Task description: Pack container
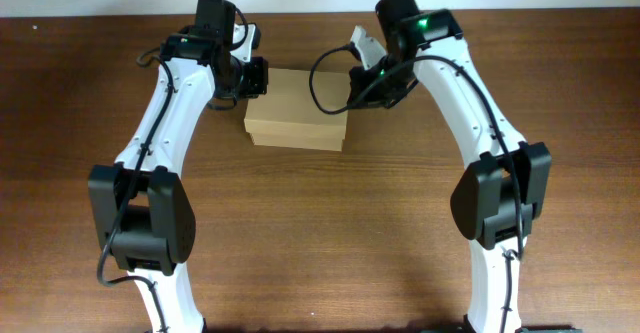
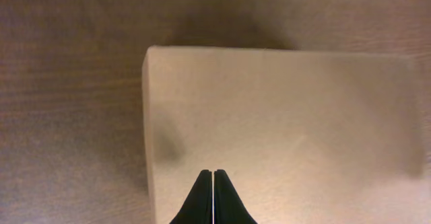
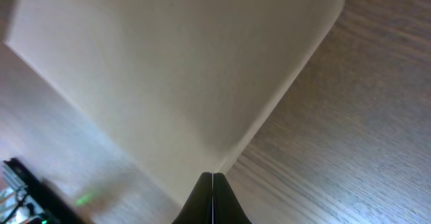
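From overhead, the container [image 1: 298,121] sits just above the middle of the frame on the wooden table [image 1: 320,243], its flap lid lying flat and closed. The left gripper [image 1: 258,77] is at its upper left corner and the right gripper [image 1: 360,73] at its upper right. In the left wrist view the box top fills the right and centre of the frame, and the 2 black fingers meet in a thin seam low in the centre, over the lid and holding nothing. The right wrist view shows the same pinched-together fingers low in the centre, empty, right by a box corner. The plain cardboard is probably light and fairly stiff, though it would dent under a hard squeeze and slide easily on the wood. The best purchase is likely under the lid's free edge, with the other gripper steadying a short side.
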Available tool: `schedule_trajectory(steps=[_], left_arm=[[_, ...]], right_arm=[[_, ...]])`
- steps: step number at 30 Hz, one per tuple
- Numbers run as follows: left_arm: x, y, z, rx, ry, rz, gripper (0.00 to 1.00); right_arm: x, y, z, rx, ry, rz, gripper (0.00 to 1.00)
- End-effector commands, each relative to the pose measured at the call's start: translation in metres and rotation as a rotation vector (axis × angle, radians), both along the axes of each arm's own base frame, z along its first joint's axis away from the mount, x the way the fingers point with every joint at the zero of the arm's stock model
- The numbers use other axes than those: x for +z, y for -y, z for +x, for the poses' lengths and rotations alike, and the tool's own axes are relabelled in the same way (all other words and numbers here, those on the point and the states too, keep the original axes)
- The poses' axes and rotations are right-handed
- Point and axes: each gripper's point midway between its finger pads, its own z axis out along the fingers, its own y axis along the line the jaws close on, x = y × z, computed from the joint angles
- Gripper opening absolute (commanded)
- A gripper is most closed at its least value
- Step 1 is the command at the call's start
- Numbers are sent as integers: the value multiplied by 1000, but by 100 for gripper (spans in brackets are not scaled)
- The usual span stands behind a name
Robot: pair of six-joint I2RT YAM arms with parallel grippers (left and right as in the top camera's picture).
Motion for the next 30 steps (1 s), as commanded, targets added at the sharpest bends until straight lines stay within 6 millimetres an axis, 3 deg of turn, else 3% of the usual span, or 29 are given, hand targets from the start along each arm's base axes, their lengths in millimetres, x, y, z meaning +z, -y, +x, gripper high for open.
schedule_trajectory(steps=[1,8,24,27,30], left_arm=[[0,-4,-10,-7,2,22,2],[-28,-6,-24,3,-57,26,2],[-27,-6,-21,6,-44,22,2],[-21,-6,-20,6,-29,21,2],[10,-8,-17,13,48,19,2]], right_arm=[[-4,-9,-9,27,9,-11,4],[-15,-14,-13,40,-1,-14,4],[-42,-20,-35,76,-57,-65,4],[-37,-20,-34,75,-51,-64,4],[-15,-16,-33,66,-46,-61,4]])
